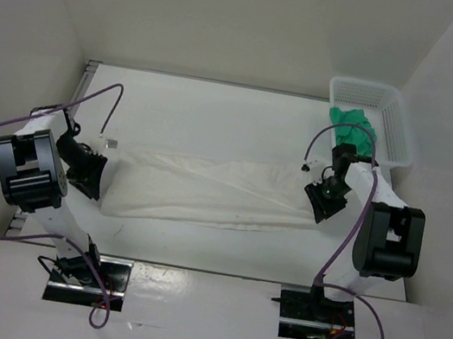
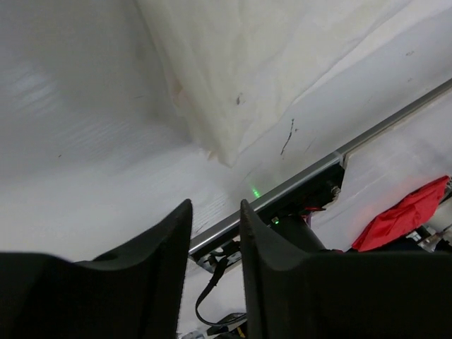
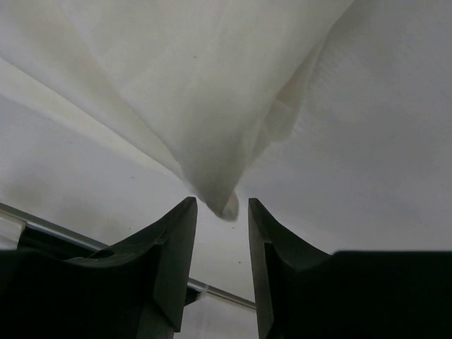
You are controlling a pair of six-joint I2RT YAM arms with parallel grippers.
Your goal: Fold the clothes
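End effector [image 2: 215, 206]; green cloth [image 1: 350, 128] in basket [image 1: 400, 121]

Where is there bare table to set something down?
Widest: the far strip between the white garment and the back wall, left of the basket. A narrower strip runs between garment and near edge. Crowded at far right: basket, green cloth, right gripper.

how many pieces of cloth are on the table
2: the white garment lies spread across the middle; the green cloth sits in the basket at the far right corner, which may hide more.
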